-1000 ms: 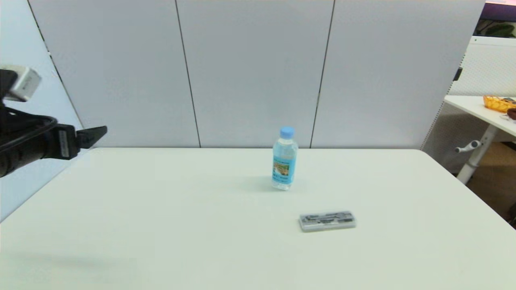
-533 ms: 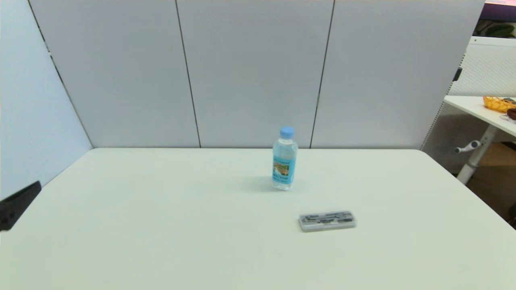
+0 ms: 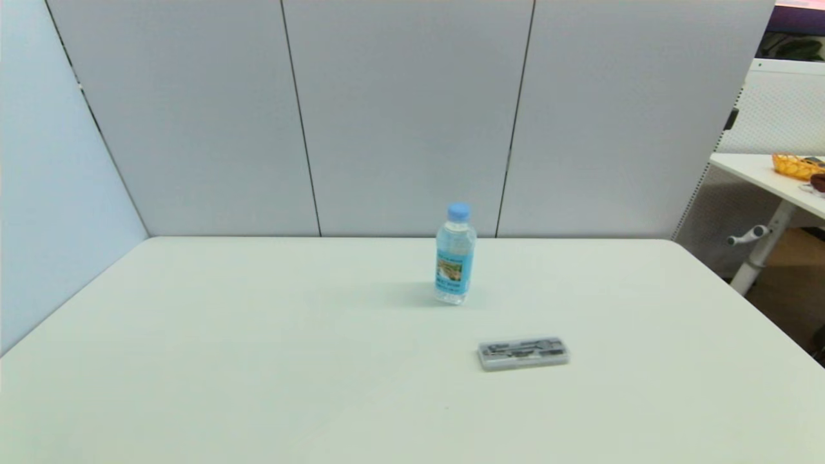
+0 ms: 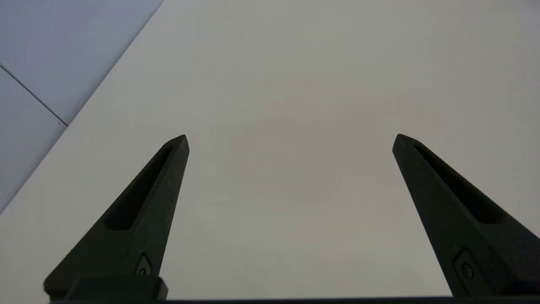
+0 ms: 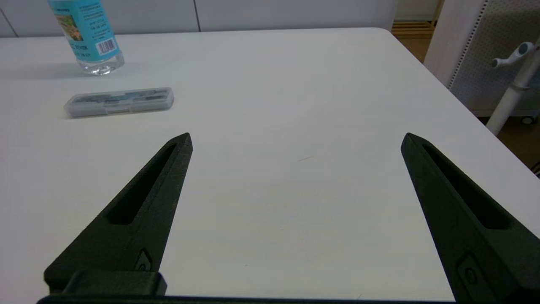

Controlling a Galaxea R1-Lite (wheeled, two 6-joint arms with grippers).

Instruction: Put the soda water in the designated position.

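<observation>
The soda water (image 3: 455,255), a clear bottle with a light-blue cap and label, stands upright on the white table (image 3: 258,361) a little right of centre, toward the back. Its lower part also shows in the right wrist view (image 5: 89,38). Neither arm appears in the head view. My left gripper (image 4: 291,141) is open over bare table near the left edge, with nothing between its fingers. My right gripper (image 5: 296,139) is open too, low over the table's right front area, well short of the bottle.
A flat grey rectangular case (image 3: 523,353) lies in front of the bottle, slightly to its right (image 5: 119,101). Grey wall panels stand behind the table. Off the right edge is another white table (image 3: 767,174) holding an orange basket (image 3: 796,165).
The left arm, raised at the left edge one second ago, dropped and drew back out of the head view. Bottle and case have not moved.
</observation>
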